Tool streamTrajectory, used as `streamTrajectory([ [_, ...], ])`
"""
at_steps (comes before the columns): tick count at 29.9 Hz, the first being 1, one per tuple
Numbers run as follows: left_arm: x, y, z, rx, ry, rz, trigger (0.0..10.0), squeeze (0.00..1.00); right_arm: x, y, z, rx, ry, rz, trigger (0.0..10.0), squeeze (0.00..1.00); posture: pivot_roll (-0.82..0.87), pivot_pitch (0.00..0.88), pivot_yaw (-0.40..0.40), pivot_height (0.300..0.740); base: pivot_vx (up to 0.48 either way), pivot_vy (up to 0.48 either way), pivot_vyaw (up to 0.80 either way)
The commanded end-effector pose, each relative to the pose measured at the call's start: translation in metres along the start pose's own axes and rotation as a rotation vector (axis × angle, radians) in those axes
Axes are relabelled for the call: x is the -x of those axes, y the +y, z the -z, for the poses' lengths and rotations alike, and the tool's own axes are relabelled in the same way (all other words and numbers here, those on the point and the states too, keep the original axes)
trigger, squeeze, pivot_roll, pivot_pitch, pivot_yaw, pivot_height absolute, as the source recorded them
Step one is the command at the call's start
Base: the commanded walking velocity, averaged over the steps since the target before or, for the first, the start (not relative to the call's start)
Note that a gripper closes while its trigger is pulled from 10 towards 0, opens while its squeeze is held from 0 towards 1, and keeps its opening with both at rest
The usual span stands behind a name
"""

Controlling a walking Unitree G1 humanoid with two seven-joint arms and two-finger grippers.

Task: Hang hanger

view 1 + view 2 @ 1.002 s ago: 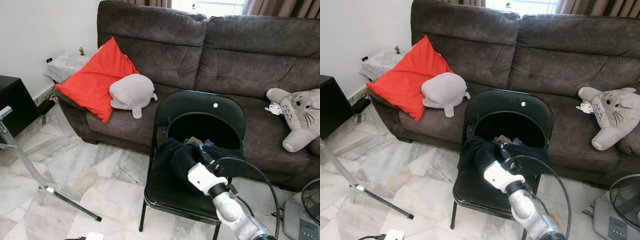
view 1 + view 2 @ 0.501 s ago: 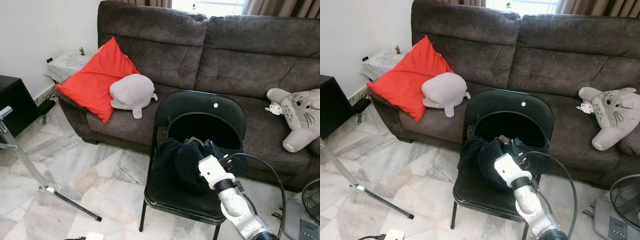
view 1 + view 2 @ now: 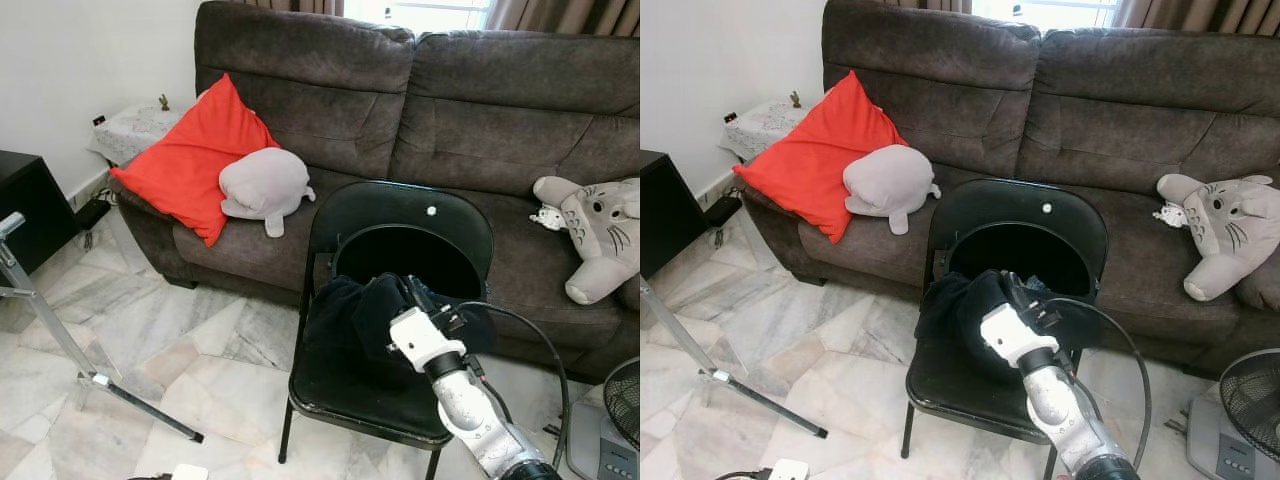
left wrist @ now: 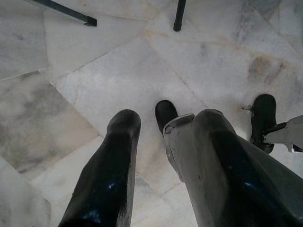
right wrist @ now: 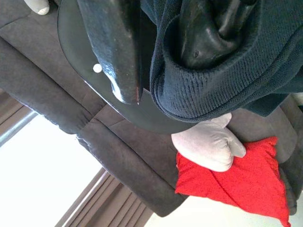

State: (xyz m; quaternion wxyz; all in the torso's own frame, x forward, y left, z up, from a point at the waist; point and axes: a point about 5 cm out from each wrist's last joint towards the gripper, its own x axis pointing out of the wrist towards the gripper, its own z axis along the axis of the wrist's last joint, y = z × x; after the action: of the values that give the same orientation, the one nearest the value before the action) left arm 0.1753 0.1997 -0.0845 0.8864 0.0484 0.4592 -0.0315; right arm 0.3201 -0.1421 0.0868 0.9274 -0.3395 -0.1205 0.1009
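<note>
A dark navy knit garment lies bunched on the seat of a black folding chair in front of the sofa. My right gripper reaches into the pile from the front, open, with one finger inside the garment. In the right wrist view the ribbed fabric wraps over one finger, and the other finger lies along the chair's back. No hanger can be made out among the fabric. My left gripper hangs over the marble floor, open, with nothing between its fingers.
A brown sofa carries a red cushion, a grey plush and a grey cat-like plush. A metal stand's legs cross the floor at left. A fan stands at right, a black cabinet at far left.
My right gripper has swung right and then back a little to the left and up. The garment is bunched higher around it, covering a brownish piece seen earlier.
</note>
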Motion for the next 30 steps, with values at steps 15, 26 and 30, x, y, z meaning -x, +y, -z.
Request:
streamTrajectory([
  [15, 0.001, 0.0, 0.005, -0.014, 0.027, 0.003, 10.0, 0.0, 0.005, -0.034, -0.034, 0.267, -0.181, 0.151, 0.0, 0.0, 0.04, 0.037, 0.011, 0.74, 0.0, 0.0, 0.0],
  [26, 0.001, -0.001, 0.005, -0.016, 0.031, 0.007, 10.0, 0.0, 0.028, -0.088, -0.021, 0.469, -0.012, 0.441, 0.0, 0.0, 0.03, 0.034, 0.01, 0.74, 0.0, 0.0, 0.0],
  [30, 0.001, 0.0, 0.005, -0.016, 0.03, 0.009, 10.0, 0.0, 0.025, -0.089, -0.022, 0.458, 0.004, 0.422, 0.0, 0.0, 0.03, 0.035, 0.01, 0.74, 0.0, 0.0, 0.0],
])
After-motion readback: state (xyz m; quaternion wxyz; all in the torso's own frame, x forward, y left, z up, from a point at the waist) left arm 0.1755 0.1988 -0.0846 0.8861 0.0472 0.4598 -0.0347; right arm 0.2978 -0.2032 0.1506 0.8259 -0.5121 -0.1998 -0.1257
